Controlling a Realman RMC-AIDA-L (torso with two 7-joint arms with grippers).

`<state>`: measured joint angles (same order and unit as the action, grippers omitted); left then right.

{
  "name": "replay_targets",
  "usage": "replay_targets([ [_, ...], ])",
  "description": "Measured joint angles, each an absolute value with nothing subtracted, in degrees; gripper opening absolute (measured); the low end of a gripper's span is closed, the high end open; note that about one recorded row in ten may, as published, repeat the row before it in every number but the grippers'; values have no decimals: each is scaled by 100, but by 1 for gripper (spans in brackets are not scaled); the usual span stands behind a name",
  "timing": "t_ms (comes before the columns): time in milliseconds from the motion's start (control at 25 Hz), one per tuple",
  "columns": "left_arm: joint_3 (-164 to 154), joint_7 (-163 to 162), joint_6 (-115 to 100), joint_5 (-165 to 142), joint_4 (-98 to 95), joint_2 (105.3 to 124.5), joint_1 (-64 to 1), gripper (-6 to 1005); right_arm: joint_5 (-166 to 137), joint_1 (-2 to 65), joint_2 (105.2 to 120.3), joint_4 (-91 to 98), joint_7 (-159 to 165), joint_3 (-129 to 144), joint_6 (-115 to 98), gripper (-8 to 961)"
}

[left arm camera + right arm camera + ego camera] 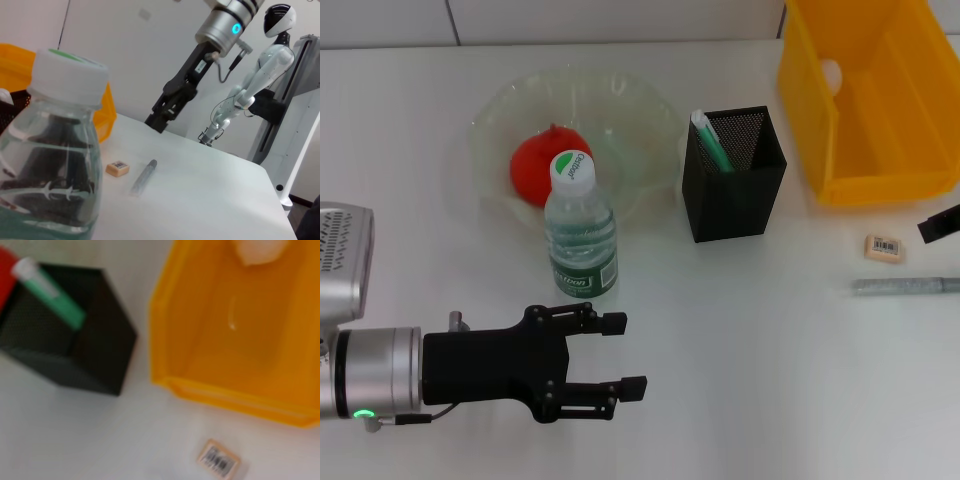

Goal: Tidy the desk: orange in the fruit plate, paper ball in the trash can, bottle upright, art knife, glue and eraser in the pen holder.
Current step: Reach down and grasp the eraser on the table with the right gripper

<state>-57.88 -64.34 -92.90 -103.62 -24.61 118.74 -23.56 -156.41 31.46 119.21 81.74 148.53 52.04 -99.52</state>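
Already most of the desk looks settled: the orange (pixel 532 165) sits in the fruit plate (pixel 640 110) toward the far left of the counter (pixel 770 380), the bottle (pixel 580 228) stands upright just in front of that plate, the glue (pixel 712 142) leans inside the pen holder (pixel 734 175) near the middle of the far edge, and a pale crumpled lump that is probably the paper ball (pixel 831 72) lies in the trash can (pixel 880 110) at the far right corner. What remains, by my reading, is the eraser (pixel 883 247) and the art knife (pixel 907 286), both lying flat near the right edge, the eraser just in front of the trash can and the knife a little nearer the front edge, apart from it. The knife's long axis runs roughly parallel to the front edge. The right pincer (pixel 940 224) hangs just beyond the eraser by the right edge, so the right arm is clearly nearer; whether its fingers are spread I cannot tell. The left pincer (pixel 620 352), spread and pinching nothing, sits near the front left, just in front of the bottle and well apart from both leftovers.
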Motion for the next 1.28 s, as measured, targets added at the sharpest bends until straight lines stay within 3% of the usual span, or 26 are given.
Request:
replay_targets([
  [1280, -5822, -6373, -9294, -10407, -2272, 11877, -2346, 797, -15873, 3479, 11929, 6654, 15724, 6035, -8492, 589],
])
